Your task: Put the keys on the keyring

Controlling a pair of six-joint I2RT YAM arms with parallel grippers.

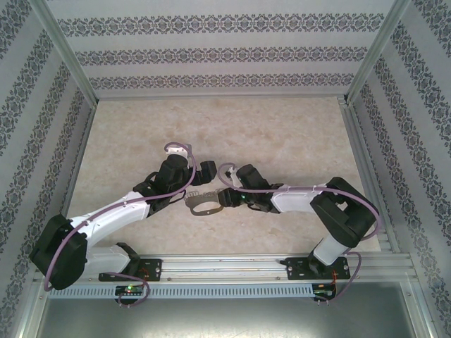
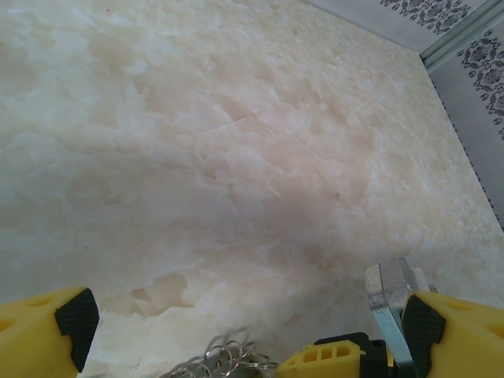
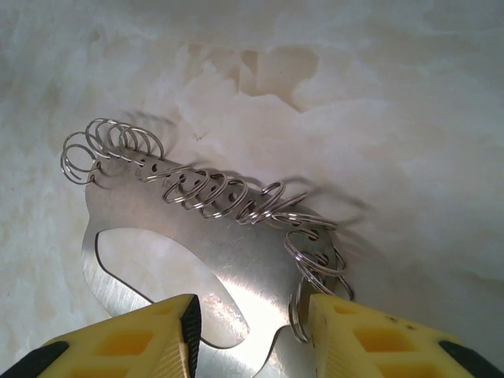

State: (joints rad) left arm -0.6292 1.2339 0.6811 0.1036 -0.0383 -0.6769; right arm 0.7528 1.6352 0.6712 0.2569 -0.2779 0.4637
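Two arms lean in from the near edge and meet over the middle of the pale marbled worktop (image 1: 282, 127). On the left, the left tool (image 2: 248, 315) is spread wide, with nothing clamped between its yellow fingers (image 2: 31, 339). The right arm's silver metal bracket shows beyond the left tool's right-hand finger. As far as I can judge no key is in view. Just below the gap of the left tool, a cluster of small wire rings (image 2: 228, 362) pokes into its wrist view.

Those rings belong to the keyring (image 1: 204, 202), which lies flat on the worktop between the two tools. From the right wrist it is a flat loop of bright metal with a large cut-out. One long edge is strung with a row of the rings, some upright and some toppled over one another.

On the right, the right tool (image 3: 252, 327) sits at the end of the keyring, with one yellow finger on each side of the plate. The right-hand finger is up against the last few rings. Its jaws stand partway closed — whether they pinch the metal or merely bracket it, I cannot tell.
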